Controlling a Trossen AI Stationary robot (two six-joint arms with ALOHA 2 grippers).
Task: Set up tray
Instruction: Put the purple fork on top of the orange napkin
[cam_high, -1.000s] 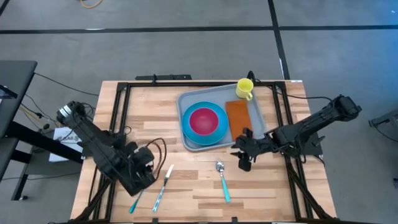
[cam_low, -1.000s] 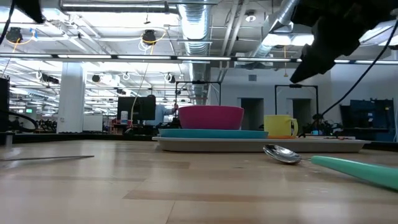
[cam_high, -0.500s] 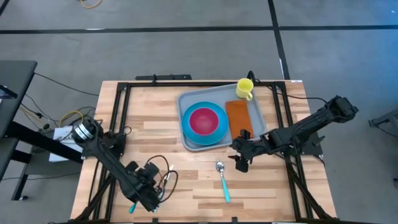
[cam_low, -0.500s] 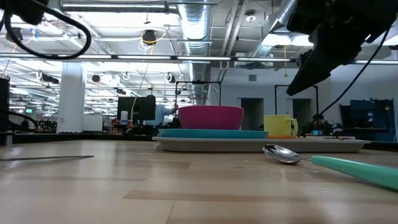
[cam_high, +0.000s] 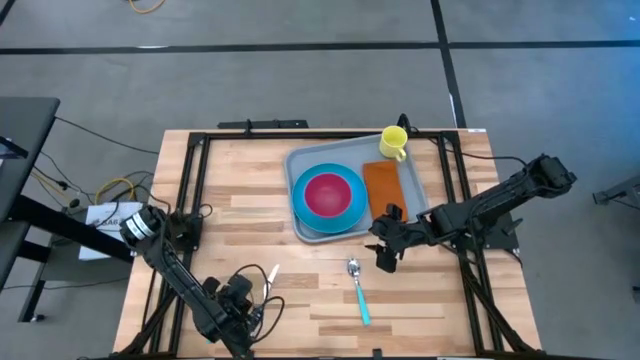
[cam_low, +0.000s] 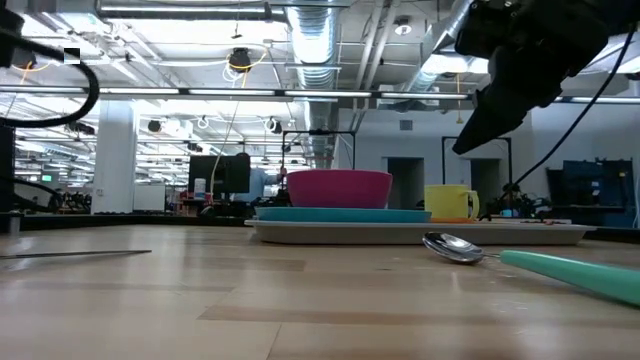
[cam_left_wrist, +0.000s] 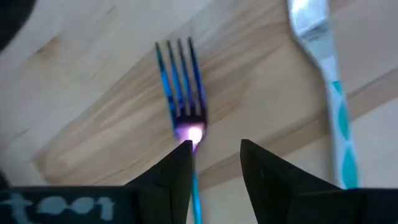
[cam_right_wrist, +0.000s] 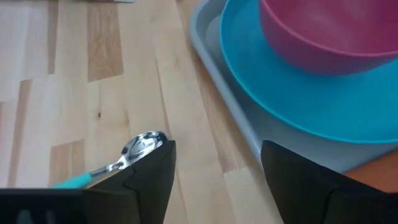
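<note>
I see the tray (cam_high: 356, 190) on the table's far half, with my right gripper (cam_high: 384, 252) just off its near right corner, above the bare wood between tray and spoon (cam_high: 357, 288). Its 2 fingers are spread wide, holding and touching nothing. My left gripper (cam_left_wrist: 214, 158) is at the near left edge, fingers parted over a fork (cam_left_wrist: 180, 106), gripping nothing. The tray is pale grey-blue, rimmed, carrying a blue plate (cam_high: 331, 200), pink bowl (cam_high: 329, 193), orange napkin (cam_high: 383, 187) and yellow mug (cam_high: 394, 142).
</note>
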